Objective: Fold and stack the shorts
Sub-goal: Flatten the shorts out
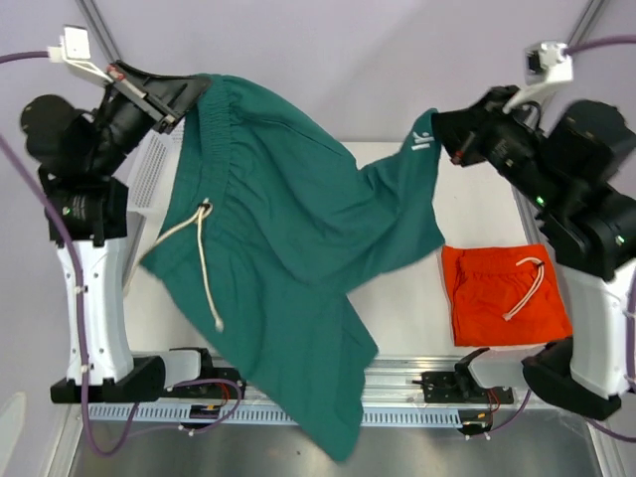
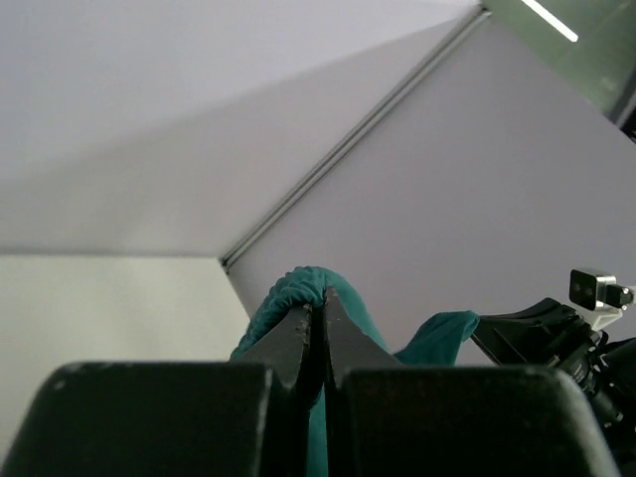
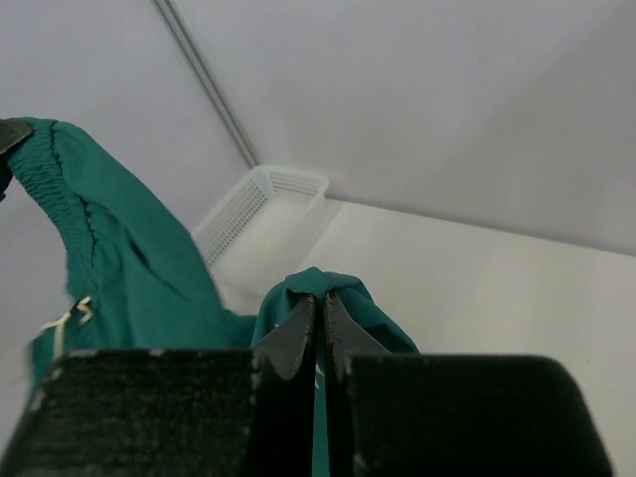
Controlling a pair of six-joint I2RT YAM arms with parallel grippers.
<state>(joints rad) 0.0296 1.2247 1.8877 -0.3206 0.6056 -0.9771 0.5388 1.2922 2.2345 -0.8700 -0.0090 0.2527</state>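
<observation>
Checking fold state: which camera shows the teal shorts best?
Top external: the teal shorts hang spread between the left gripper and right gripper, drawstring showing. Left wrist shows a bunch of fabric at its shut fingers and the corner held by the right gripper; right wrist shows its pinched corner plus part of the waistband.

1. Two pairs of shorts: teal shorts (image 1: 288, 248), orange shorts (image 1: 502, 303).
2. Two drawstrings: cream cord (image 1: 203, 260), white cord (image 1: 527, 286).
3. One basket (image 1: 149, 174).
4. Two grippers: left gripper (image 1: 202, 89), right gripper (image 1: 439, 127).
5. One table (image 1: 412, 313).
</observation>
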